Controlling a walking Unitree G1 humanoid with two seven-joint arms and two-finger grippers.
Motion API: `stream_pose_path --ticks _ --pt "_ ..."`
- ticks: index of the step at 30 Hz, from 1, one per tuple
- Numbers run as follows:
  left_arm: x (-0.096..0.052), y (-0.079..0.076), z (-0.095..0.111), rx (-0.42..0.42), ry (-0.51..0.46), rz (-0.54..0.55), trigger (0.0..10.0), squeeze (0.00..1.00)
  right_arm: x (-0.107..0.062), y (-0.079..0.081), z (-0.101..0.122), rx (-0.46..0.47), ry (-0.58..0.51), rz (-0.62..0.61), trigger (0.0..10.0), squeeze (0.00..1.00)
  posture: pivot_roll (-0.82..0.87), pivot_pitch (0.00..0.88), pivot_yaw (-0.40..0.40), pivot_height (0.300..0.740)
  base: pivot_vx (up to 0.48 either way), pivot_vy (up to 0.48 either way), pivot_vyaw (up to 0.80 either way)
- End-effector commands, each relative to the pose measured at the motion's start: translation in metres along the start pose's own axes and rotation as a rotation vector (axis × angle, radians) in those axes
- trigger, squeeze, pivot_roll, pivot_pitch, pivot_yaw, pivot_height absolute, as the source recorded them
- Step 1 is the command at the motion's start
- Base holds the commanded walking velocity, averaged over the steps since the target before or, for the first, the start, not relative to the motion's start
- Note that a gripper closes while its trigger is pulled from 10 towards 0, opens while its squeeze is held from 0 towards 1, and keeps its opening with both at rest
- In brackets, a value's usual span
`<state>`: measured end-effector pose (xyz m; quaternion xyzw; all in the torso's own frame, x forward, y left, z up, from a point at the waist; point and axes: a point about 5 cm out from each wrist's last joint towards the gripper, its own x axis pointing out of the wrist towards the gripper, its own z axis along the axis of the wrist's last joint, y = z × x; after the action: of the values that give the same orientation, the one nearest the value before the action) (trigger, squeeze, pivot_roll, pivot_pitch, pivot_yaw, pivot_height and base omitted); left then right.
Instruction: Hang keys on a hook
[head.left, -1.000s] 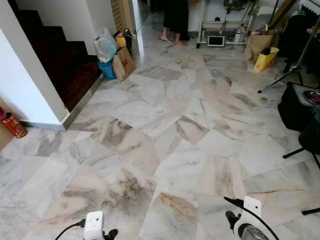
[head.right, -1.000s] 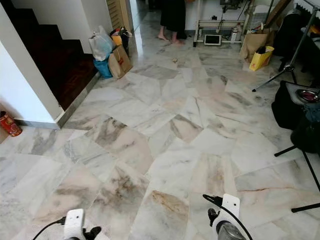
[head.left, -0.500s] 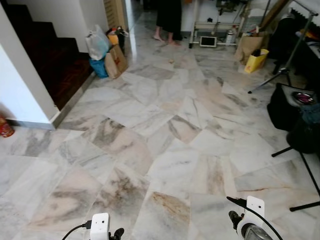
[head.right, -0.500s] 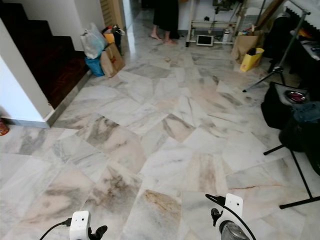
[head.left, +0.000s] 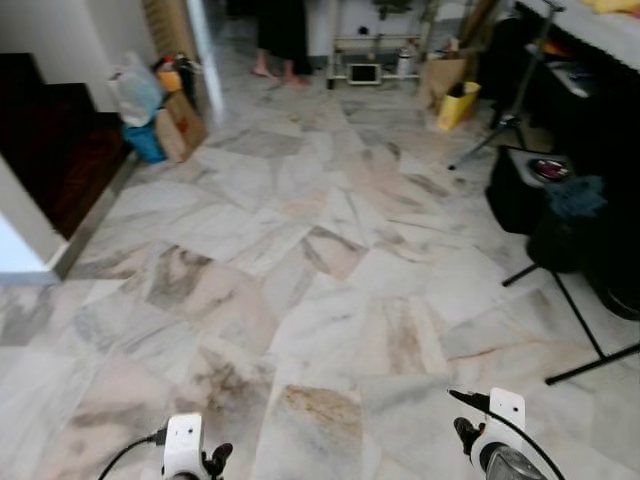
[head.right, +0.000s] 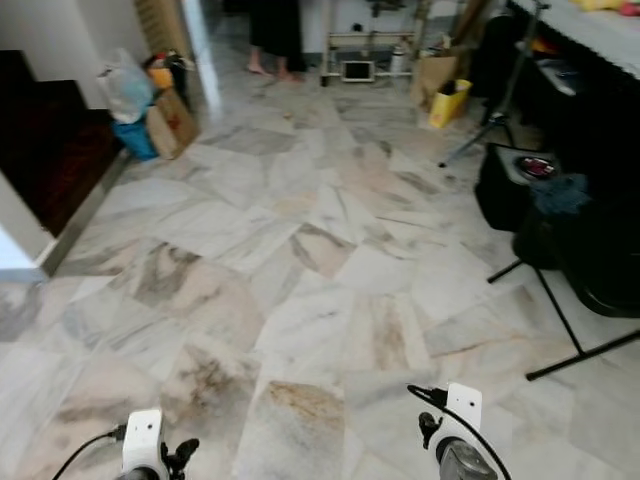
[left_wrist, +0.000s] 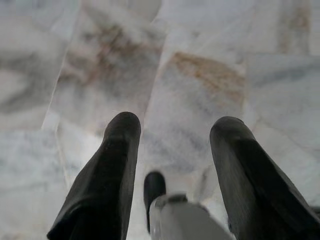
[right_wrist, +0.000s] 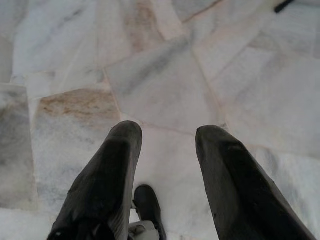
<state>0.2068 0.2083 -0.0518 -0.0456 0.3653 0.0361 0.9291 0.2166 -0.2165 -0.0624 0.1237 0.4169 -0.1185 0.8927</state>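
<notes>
My left gripper (left_wrist: 176, 122) hangs low over the marble floor (left_wrist: 200, 75), open, with nothing between its two black fingers (left_wrist: 107, 170). The right gripper (right_wrist: 170, 131) is also open and empty, pointing down at pale marble tiles (right_wrist: 165, 85). In the eye views both wrists sit at the bottom edge, the left wrist (head.left: 185, 450) and the right wrist (head.left: 497, 435), each with a white housing and a black cable.
Wide marble floor (head.left: 320, 260) lies ahead. Dark stairs (head.left: 45, 140) and shopping bags (head.left: 155, 100) stand at the left. A person's bare feet (head.left: 275, 72) and a white rack (head.left: 370, 55) are at the far end. Black tripod legs (head.left: 585, 350), black cases (head.left: 530, 185) and a yellow bag (head.left: 457, 103) crowd the right.
The whole picture has slid left, so the camera has turned right: the stairs and wall corner move off left, more black gear shows on the right. Both arms hang as before.
</notes>
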Motion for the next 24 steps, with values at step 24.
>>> stream_pose_path --ticks 24 --pt "-0.012 0.007 -0.003 -0.003 0.019 0.010 10.0 0.00 -0.001 -0.004 -0.004 -0.020 0.025 0.003 10.0 0.00 0.05 0.011 0.002 0.740 0.000 -0.114 -0.76"
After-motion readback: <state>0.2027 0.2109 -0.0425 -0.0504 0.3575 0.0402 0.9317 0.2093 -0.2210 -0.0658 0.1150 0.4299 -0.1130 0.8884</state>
